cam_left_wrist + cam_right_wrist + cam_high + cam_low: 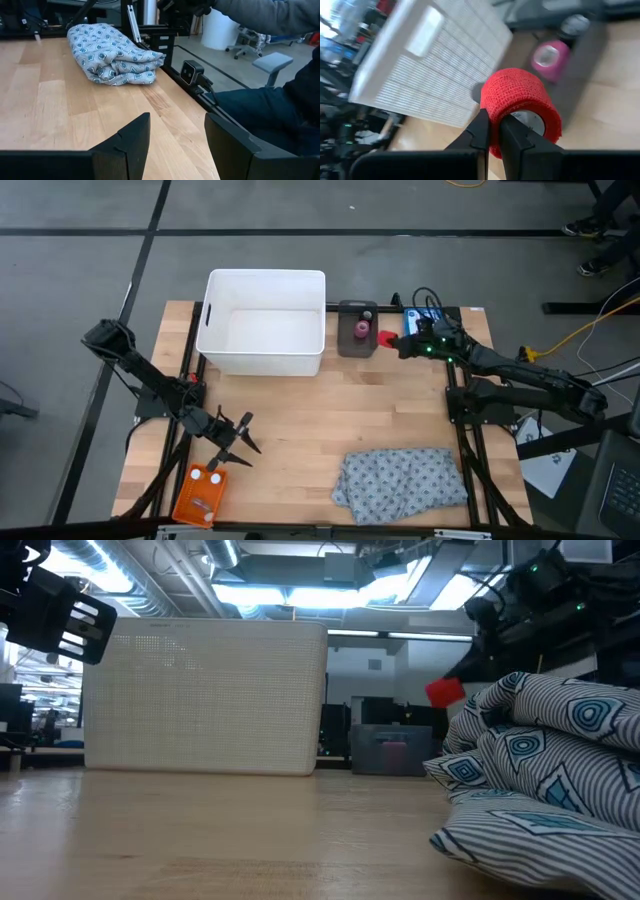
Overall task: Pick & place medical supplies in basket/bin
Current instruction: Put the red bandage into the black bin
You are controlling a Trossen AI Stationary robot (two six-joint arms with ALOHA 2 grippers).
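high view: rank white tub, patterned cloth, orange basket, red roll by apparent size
1. white tub
2. patterned cloth, slightly smaller than the tub
3. orange basket
4. red roll, in the right claw

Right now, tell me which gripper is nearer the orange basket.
Left. The left gripper hangs open over bare table near the orange basket; the right gripper, holding a red roll, is at the table's far corner.

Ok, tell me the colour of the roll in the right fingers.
Red roll; the right wrist view shows it best.
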